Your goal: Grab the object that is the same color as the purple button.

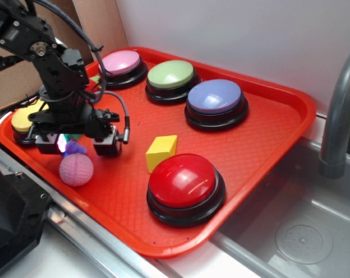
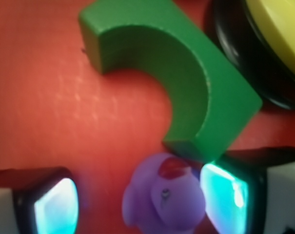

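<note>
The small lavender-purple lumpy toy point(image 1: 74, 148) lies on the red tray point(image 1: 267, 133), just behind the pink ball. In the wrist view the toy point(image 2: 164, 200) sits between my glowing pads, close against the right pad point(image 2: 225, 195) and well apart from the left pad point(image 2: 54, 207). My gripper point(image 1: 76, 145) is low over the tray, open and straddling the toy; it also shows in the wrist view point(image 2: 142, 202). The large periwinkle-purple dome button point(image 1: 215, 97) stands on its black base at the tray's far right.
A green arch block point(image 2: 186, 83) lies just ahead of the toy, next to the yellow button point(image 2: 279, 29). A pink textured ball point(image 1: 76, 169), yellow block point(image 1: 161, 152), red button point(image 1: 185, 182), green button point(image 1: 171, 75) and pink button point(image 1: 121, 62) share the tray. A sink and faucet point(image 1: 336, 116) are at right.
</note>
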`<state>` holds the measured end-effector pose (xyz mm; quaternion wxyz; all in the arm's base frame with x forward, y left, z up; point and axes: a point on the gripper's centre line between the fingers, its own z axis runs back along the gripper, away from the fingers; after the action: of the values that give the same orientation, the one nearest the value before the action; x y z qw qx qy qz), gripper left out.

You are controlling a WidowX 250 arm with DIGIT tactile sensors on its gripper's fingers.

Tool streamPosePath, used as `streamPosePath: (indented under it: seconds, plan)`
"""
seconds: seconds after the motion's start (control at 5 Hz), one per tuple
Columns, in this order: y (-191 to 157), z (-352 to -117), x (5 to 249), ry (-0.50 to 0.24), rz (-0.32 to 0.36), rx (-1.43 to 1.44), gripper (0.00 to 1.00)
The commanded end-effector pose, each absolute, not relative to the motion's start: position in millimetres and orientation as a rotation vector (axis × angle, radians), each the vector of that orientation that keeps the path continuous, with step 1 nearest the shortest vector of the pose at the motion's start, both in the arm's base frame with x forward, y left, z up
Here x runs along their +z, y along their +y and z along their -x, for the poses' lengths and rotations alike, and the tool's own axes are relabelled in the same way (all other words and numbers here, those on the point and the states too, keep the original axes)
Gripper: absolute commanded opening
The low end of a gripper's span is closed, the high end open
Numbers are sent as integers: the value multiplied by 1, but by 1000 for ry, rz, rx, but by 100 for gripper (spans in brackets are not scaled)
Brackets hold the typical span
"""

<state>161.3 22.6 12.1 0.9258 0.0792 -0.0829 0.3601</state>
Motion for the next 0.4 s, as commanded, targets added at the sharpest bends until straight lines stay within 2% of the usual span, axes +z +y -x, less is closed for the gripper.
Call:
streamPosePath:
  seconds: [0.0,0.2]
  plan:
    - [27,-154,3,-117,-101,684,10]
    - [26,-152,6,-111,-81,689,0]
